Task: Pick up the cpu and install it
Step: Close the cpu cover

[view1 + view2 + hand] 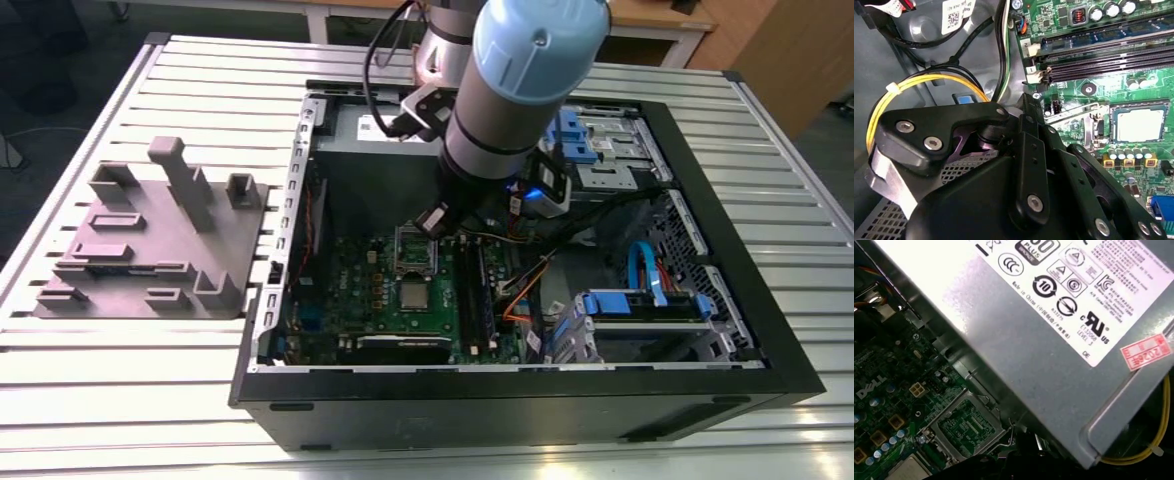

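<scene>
Gripper [438,222] low inside the open computer case [747,290], above the socket [412,253]; finger state impossible to tell. Cpu [415,296] flat on the motherboard [360,300], lower centre of the exterior view, in the socket just below its open frame, apart from the gripper.

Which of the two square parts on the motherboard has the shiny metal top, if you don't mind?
The cpu, the one farther from the arm in the exterior view; the socket frame next to it has a green centre instead.

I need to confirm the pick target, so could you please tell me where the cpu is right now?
In the exterior view the cpu lies flat on the green motherboard inside the open case, just nearer the camera than the open socket frame.
</scene>
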Robot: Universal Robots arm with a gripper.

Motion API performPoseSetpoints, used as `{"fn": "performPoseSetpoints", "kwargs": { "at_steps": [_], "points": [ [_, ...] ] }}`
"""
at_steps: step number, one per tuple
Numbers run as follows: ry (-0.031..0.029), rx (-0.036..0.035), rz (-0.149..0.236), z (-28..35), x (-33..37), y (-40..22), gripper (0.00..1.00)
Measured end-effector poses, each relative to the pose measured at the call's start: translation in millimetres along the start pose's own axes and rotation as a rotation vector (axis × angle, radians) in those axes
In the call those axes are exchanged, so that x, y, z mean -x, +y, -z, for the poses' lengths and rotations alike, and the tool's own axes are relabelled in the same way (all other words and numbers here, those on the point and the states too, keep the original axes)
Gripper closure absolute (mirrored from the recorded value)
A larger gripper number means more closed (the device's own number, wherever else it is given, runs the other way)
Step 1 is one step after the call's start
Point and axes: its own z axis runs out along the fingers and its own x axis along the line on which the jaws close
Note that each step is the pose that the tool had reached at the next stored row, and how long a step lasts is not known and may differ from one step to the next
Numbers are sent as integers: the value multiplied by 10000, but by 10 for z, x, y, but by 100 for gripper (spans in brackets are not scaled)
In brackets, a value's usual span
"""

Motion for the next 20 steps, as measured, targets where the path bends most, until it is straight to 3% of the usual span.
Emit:
{"fn": "performPoseSetpoints", "kwargs": {
  "at_steps": [9,15,20],
  "points": [
    [17,7,72,-17,-28,24,90],
    [120,-95,64,3,-28,30,90],
    [187,-160,60,61,-22,43,90]
  ]
}}
